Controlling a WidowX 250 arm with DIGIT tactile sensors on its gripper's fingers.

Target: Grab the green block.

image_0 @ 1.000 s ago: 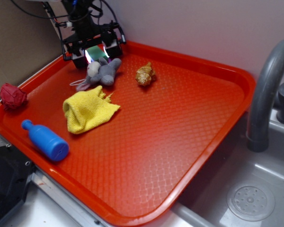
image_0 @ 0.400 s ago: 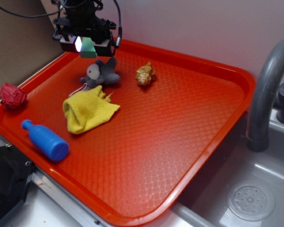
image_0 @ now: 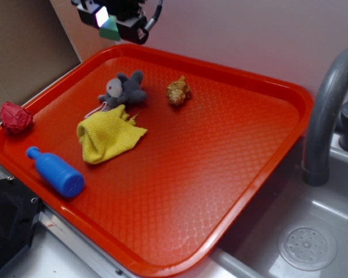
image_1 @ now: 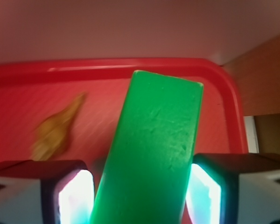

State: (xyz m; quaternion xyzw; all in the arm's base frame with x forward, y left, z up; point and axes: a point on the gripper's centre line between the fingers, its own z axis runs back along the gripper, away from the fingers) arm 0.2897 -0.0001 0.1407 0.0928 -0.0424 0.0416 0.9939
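Observation:
The green block (image_0: 111, 28) hangs in the air above the far left corner of the red tray (image_0: 243, 81), held in my gripper (image_0: 112, 23), which is shut on it. In the wrist view the green block (image_1: 154, 154) fills the middle, tilted, between the two glowing pads (image_1: 75, 196) of my gripper (image_1: 140, 196). It is well clear of the tray floor.
On the tray lie a grey plush mouse (image_0: 124, 90), a tan toy (image_0: 178, 91), a yellow cloth (image_0: 107, 135), a blue bottle (image_0: 57, 171) and a red crumpled object (image_0: 15, 117). A wall stands behind. A grey faucet (image_0: 327, 110) and sink (image_0: 307, 246) lie to the right.
My gripper has risen from the tray floor beside the mouse, carrying the green block up and toward the back left corner. The mouse shifted slightly.

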